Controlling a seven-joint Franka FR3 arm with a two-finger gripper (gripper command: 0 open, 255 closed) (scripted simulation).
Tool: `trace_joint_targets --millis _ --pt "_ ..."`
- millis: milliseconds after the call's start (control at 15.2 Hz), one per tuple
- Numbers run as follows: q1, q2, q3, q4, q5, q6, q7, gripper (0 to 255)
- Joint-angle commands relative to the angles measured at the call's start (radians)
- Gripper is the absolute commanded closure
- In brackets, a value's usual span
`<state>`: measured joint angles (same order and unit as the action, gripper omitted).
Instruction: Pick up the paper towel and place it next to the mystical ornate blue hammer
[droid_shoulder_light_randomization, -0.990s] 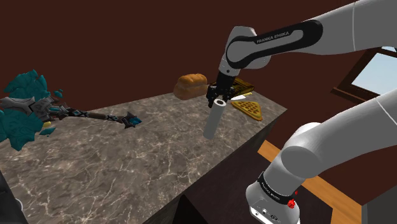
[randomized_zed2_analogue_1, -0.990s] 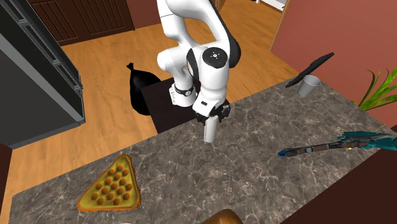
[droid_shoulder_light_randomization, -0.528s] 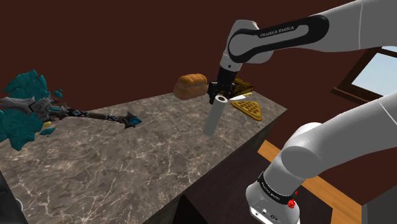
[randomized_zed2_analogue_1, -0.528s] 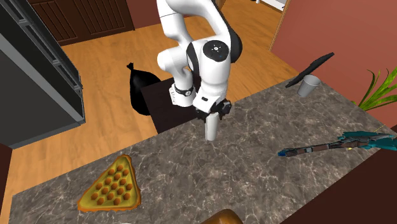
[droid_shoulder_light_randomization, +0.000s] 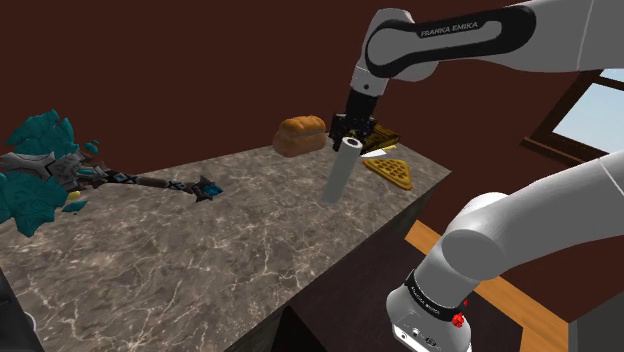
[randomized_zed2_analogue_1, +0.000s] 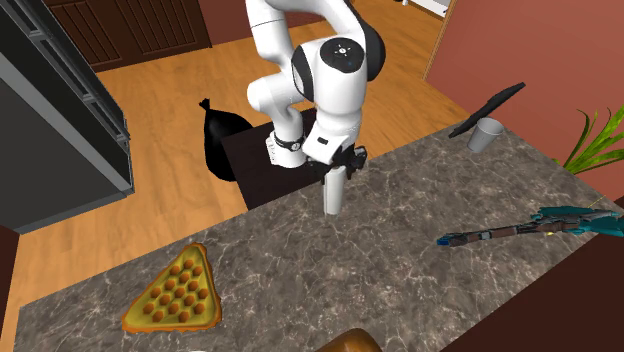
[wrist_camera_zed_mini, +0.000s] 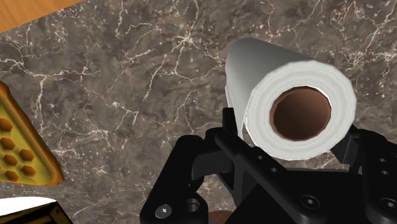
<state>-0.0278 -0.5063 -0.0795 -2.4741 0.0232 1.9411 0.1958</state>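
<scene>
As I lift in the shoulder view, the white paper towel roll (droid_shoulder_light_randomization: 341, 172) hangs tilted, higher above the dark marble counter (droid_shoulder_light_randomization: 200, 260) than a second ago, its top clamped in my black gripper (droid_shoulder_light_randomization: 350, 135). In the second exterior view, the ornate teal-blue hammer (randomized_zed2_analogue_1: 545, 228) lies well apart from it. In the wrist view, my fingers (wrist_camera_zed_mini: 230, 127) pinch the roll near its brown core. I judge the carry across comes next.
</scene>
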Motion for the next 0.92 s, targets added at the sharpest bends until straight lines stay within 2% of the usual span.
trace_joint_targets --millis 0,858 --pt "-0.001 -0.010 -0.001 0.020 -0.001 -0.030 0.000 255" --pt "0.000 -0.025 0.003 0.183 -0.001 -0.208 0.009 255"
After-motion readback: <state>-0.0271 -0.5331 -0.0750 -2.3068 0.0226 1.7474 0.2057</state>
